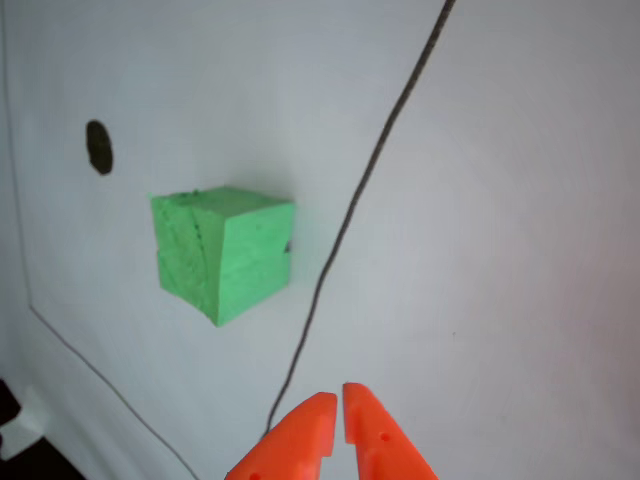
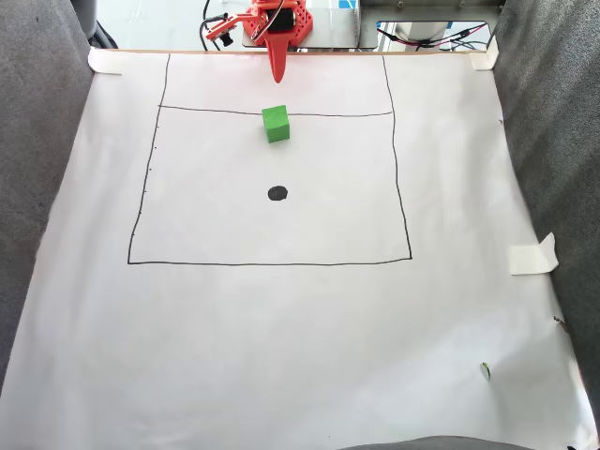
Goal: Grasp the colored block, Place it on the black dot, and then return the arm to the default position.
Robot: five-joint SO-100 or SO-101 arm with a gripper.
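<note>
A: Starting close in, in the other view your tool [image 1: 336, 405] pokes up from the bottom edge, two orange fingers with their tips almost together, only a thin slit between them, nothing in it.

B: Just past those tips you've got a thin dark line [image 1: 345, 225] running across the white paper.

A: And beyond that line sits the colored block [image 1: 222, 253], bright green, rough cracked faces, resting on the paper, apart from your tool.

B: Farther up and left of it, there's the black dot [image 1: 98, 147], bare, clear of the block.

A: From the fixed view, the block [image 2: 276, 123] sits just inside the top line of the drawn rectangle, the dot [image 2: 277, 193] inside it, the tool [image 2: 278, 67] hanging by the paper's far edge.
</note>
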